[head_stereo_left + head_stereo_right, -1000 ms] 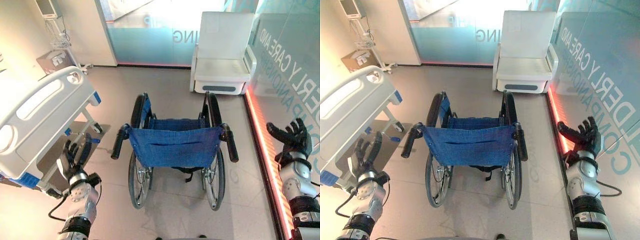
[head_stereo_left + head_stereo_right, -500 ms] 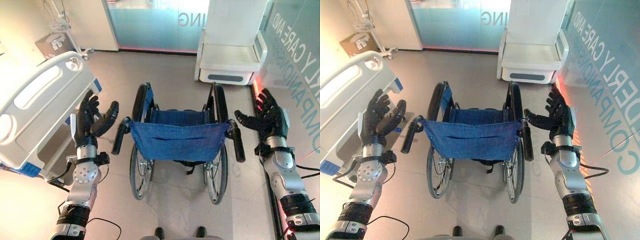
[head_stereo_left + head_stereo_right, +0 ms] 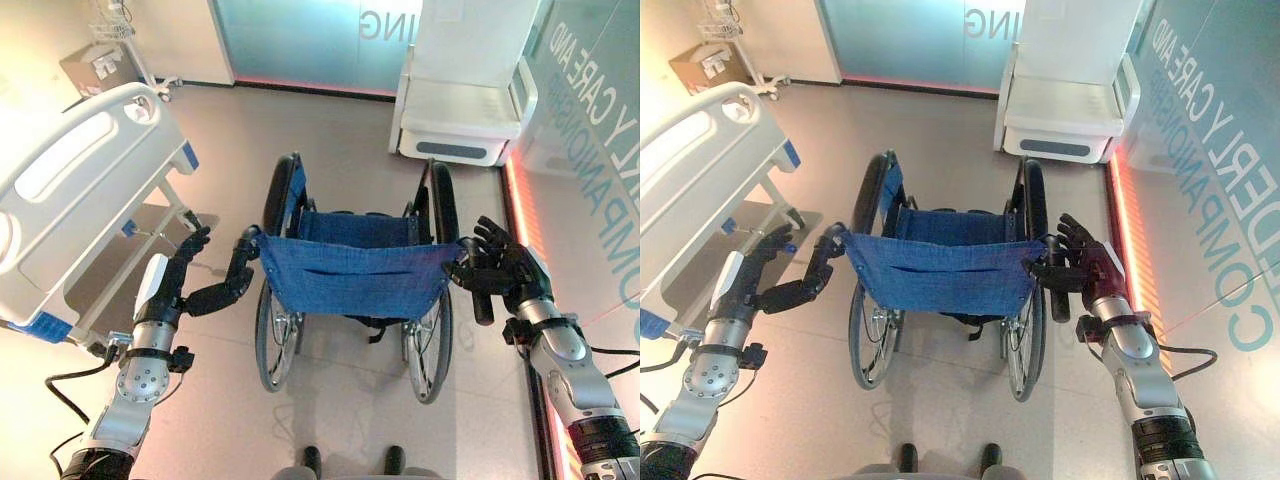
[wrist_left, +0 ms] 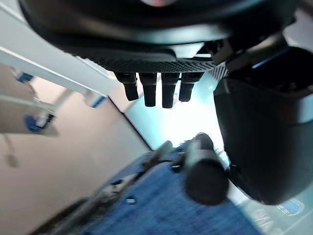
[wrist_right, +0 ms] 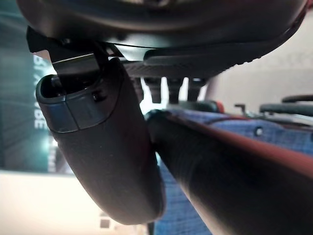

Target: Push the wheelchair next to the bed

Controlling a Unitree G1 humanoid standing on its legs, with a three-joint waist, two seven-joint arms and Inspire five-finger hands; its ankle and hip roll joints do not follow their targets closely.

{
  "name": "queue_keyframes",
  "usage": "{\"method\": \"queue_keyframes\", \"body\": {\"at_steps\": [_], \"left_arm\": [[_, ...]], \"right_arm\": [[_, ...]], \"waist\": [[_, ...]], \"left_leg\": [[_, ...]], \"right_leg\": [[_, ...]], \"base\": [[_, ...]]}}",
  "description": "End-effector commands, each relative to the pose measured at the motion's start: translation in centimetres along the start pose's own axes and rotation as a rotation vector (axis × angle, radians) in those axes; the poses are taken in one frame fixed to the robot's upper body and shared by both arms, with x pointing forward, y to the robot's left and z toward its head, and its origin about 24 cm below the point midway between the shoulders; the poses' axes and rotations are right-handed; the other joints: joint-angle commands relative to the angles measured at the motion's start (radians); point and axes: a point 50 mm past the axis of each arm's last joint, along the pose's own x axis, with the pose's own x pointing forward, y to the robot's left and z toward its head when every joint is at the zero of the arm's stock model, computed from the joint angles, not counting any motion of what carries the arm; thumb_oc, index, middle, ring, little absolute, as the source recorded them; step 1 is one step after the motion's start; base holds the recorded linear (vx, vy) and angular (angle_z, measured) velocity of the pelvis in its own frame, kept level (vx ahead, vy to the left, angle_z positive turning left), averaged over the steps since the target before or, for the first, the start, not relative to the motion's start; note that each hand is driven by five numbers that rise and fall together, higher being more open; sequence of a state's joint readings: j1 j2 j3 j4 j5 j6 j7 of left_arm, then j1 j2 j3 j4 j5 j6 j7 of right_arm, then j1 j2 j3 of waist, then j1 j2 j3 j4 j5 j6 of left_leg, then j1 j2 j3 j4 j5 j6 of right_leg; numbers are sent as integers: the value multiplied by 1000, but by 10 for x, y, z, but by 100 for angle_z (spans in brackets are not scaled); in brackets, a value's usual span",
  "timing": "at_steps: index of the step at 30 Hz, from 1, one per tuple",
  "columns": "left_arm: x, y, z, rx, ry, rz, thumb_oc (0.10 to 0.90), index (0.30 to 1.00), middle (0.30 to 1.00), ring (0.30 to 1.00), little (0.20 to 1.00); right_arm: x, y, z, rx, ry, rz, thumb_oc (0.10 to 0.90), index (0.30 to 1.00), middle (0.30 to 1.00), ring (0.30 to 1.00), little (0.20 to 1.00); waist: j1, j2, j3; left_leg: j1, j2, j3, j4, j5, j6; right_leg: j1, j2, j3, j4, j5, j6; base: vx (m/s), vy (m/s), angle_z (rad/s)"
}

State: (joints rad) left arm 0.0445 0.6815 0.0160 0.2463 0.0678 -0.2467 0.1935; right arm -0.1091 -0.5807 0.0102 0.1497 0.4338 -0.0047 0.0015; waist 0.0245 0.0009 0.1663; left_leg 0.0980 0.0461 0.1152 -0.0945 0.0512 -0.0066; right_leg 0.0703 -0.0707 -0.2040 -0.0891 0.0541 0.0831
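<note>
The wheelchair point(image 3: 350, 275), with a blue cloth back and black wheels, stands in the middle of the floor with its back towards me. The white bed point(image 3: 80, 190) runs along the left, its footboard nearest the chair. My left hand point(image 3: 172, 288) is open just left of the left push handle point(image 3: 240, 268). Its thumb reaches under that handle point(image 4: 205, 176) and its fingers point(image 4: 156, 90) are straight, to the left of it. My right hand point(image 3: 515, 275) is open at the right push handle point(image 3: 484, 308). There the thumb point(image 5: 102, 161) lies against the handle point(image 5: 220, 171) and the fingers are spread.
A white armchair point(image 3: 465, 100) stands at the back right, beyond the wheelchair. A glass wall with large lettering point(image 3: 600, 150) runs along the right, with a red light strip point(image 3: 520, 200) at its foot. A medical stand point(image 3: 105, 55) is at the back left.
Both hands have turned and moved inwards to the wheelchair's push handles. The camera has shifted a little; the wheelchair and bed have stayed put.
</note>
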Motion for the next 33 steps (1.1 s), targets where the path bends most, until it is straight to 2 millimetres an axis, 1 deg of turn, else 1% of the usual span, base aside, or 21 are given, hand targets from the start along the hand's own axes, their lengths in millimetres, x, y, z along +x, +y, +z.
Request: {"method": "queue_keyframes", "body": {"at_steps": [1, 2, 6, 8, 9, 10, 11, 14, 16, 17, 20, 23, 25, 26, 27, 29, 33], "left_arm": [[23, 40, 28, 76, -126, 98, 800, 900, 900, 900, 900], [23, 39, 27, 77, -122, 92, 800, 900, 900, 900, 900], [30, 32, 22, 201, -89, 61, 800, 900, 900, 900, 900], [33, 32, 22, 207, -81, 56, 800, 900, 900, 900, 900], [37, 33, 22, 213, -74, 56, 800, 900, 900, 900, 900], [37, 33, 22, 213, -74, 57, 800, 900, 900, 900, 900], [42, 33, 23, 225, -67, 59, 800, 900, 900, 900, 900], [49, 34, 26, 254, -69, 61, 800, 900, 900, 900, 900], [58, 36, 31, 272, -60, 58, 800, 900, 900, 900, 900], [59, 36, 31, 273, -60, 59, 800, 900, 900, 900, 900], [66, 40, 34, 301, -36, 48, 800, 900, 900, 900, 900], [77, 48, 41, 325, -11, 38, 800, 900, 900, 900, 900], [82, 51, 43, 340, 13, 29, 800, 900, 900, 900, 900], [83, 51, 43, 340, 13, 30, 800, 900, 900, 900, 900], [87, 52, 46, 356, 33, 22, 800, 900, 900, 900, 900], [91, 55, 47, 366, 48, 17, 800, 900, 900, 900, 900], [92, 53, 45, 377, 76, -8, 800, 900, 900, 900, 900]], "right_arm": [[4, -16, 40, -131, -154, -32, 800, 900, 900, 900, 900], [4, -16, 40, -136, -153, -30, 800, 900, 900, 900, 900], [9, -13, 38, -234, -105, -12, 800, 900, 900, 900, 900], [11, -14, 38, -275, -91, -22, 800, 900, 900, 900, 900], [14, -17, 38, -344, -70, -43, 800, 900, 900, 900, 900], [14, -17, 38, -344, -70, -44, 800, 900, 900, 900, 900], [18, -20, 38, -416, -46, -72, 800, 900, 900, 900, 900], [25, -21, 40, -471, -9, -95, 800, 900, 900, 900, 900], [30, -24, 36, -571, 52, -134, 800, 900, 900, 900, 900], [31, -24, 36, -578, 56, -136, 800, 900, 900, 900, 900], [36, -28, 34, -680, 129, -146, 800, 900, 900, 900, 900], [43, -34, 41, -822, 182, -193, 800, 900, 900, 900, 900], [47, -37, 45, -890, 215, -211, 800, 900, 900, 900, 900], [47, -37, 45, -890, 215, -212, 800, 900, 900, 900, 900], [51, -39, 51, -958, 238, -248, 800, 900, 900, 900, 900], [53, -42, 55, -1024, 266, -299, 800, 900, 900, 900, 900], [54, -44, 55, -1081, 315, -324, 800, 900, 900, 900, 900]], "waist": [[-1, -10, -30], [-2, -10, -30], [-9, -11, -29], [-11, -12, -28], [-13, -13, -27], [-13, -13, -27], [-16, -14, -26], [-19, -15, -26], [-21, -16, -25], [-21, -16, -24], [-23, -16, -22], [-25, -15, -13], [-26, -14, -9], [-26, -14, -8], [-26, -13, -3], [-26, -12, 1], [-27, -9, 6]], "left_leg": [[-22, -36, -7, 41, -96, 25], [-23, -36, -6, 42, -97, 25], [-28, -37, 2, 52, -100, 25], [-29, -38, 4, 55, -101, 26], [-32, -38, 7, 60, -102, 26], [-32, -38, 7, 60, -102, 26], [-32, -39, 9, 64, -104, 27], [-31, -39, 13, 66, -106, 27], [-32, -39, 16, 70, -108, 27], [-32, -39, 17, 71, -108, 27], [-35, -38, 20, 77, -110, 28], [-41, -39, 24, 88, -113, 29], [-43, -40, 25, 92, -116, 30], [-43, -39, 25, 92, -116, 30], [-46, -40, 26, 97, -118, 31], [-50, -42, 24, 101, -121, 32], [-54, -45, 24, 105, -123, 35]], "right_leg": [[-19, -6, 2, 89, -91, 11], [-19, -6, 3, 90, -91, 12], [-27, -5, 8, 97, -88, 17], [-28, -4, 11, 98, -87, 17], [-30, -4, 14, 100, -86, 18], [-30, -4, 14, 100, -86, 18], [-32, -3, 17, 103, -86, 19], [-32, -1, 20, 103, -85, 18], [-33, -1, 23, 105, -85, 19], [-33, -1, 24, 105, -85, 19], [-37, -1, 26, 109, -85, 19], [-40, -1, 30, 115, -84, 18], [-42, 0, 34, 117, -85, 17], [-42, 0, 34, 117, -85, 17], [-45, 0, 36, 120, -85, 17], [-47, 1, 39, 122, -86, 16], [-51, 3, 45, 123, -86, 14]], "base": [[0, 0, 0], [0, 0, 0], [0, 0, 0], [0, 0, 0], [0, 0, 0], [0, 0, 0], [-6, -8, -4], [-1, -5, -4], [0, 0, 0], [0, 0, 0], [0, 0, 0], [-30, -8, -7], [-16, -2, -2], [-34, -5, -3], [0, 0, 0], [-20, -3, -1], [-22, 8, 3]]}}
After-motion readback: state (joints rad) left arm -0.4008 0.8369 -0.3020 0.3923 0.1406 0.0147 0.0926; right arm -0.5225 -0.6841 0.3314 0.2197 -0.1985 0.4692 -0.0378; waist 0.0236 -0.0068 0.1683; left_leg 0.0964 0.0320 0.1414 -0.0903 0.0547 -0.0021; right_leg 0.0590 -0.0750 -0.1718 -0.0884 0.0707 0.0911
